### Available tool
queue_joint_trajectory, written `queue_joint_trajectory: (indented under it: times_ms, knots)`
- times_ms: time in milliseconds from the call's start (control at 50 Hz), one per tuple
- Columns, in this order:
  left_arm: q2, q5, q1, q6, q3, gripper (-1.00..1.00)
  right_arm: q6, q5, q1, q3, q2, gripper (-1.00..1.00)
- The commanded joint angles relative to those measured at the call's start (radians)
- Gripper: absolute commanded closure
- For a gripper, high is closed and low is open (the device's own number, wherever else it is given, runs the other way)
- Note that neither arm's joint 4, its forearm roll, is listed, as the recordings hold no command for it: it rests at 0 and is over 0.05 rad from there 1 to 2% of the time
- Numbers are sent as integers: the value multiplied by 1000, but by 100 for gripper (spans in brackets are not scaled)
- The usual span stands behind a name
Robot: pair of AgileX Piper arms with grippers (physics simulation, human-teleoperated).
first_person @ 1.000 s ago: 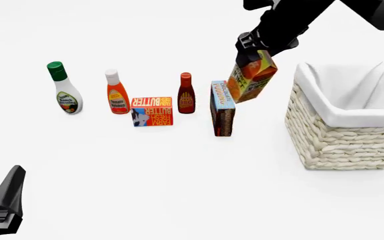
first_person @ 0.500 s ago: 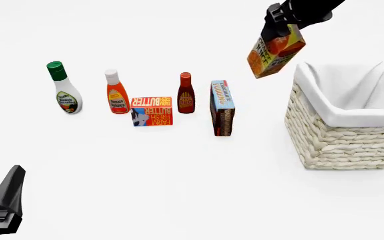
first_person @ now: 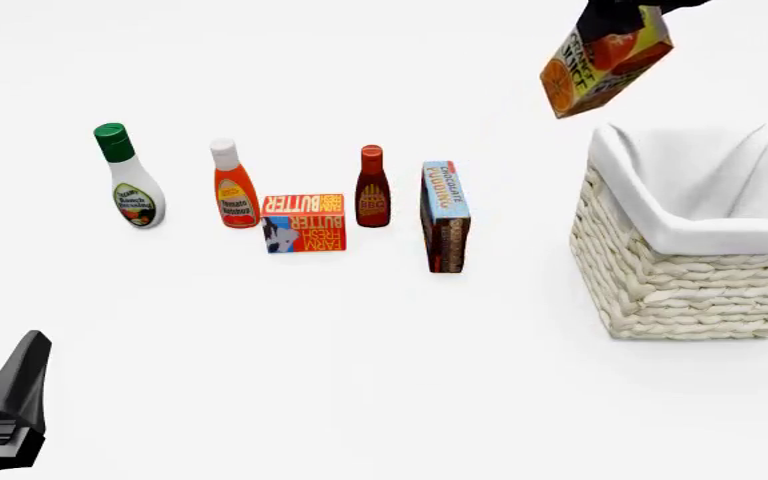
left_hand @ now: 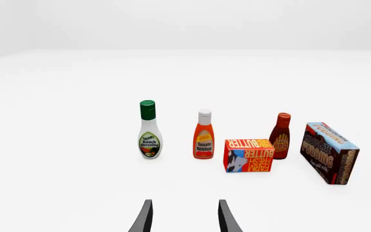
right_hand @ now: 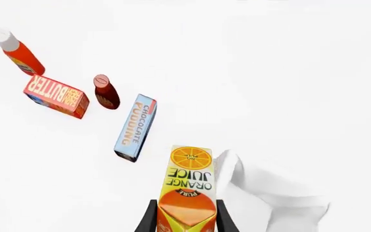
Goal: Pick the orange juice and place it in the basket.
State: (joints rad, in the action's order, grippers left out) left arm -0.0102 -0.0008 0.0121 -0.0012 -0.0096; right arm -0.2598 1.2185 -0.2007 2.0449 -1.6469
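Orange juice (first_person: 604, 60) — clamped in the right end effector (right_hand: 184, 220) — has been raised, carried nearer the basket (first_person: 694, 270); release remains.

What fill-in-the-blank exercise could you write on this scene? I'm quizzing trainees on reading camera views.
1. The right gripper holds the orange juice in the air, its jaws shut on the carton's ____ end.
2. The butter box lies between the ketchup bottle and the ____ bottle.
3. The basket has a ____ cloth liner.
4. The left gripper holds ____.

Missing words: gabled top; BBQ sauce; white; nothing
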Motion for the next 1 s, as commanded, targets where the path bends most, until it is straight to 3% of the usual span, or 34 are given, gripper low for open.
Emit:
queue_joint_trajectory:
  times_ms: [20, 820, 1000]
  knots:
    - [0, -2, -3, 0, 3, -100, -7, 2, 52, 0, 35, 100]
    - [0, -2, -3, 0, 3, -100, -34, 2, 261, -103, 143, 100]
    - [0, -2, -3, 0, 3, -100, -10, 2, 290, -120, 149, 100]
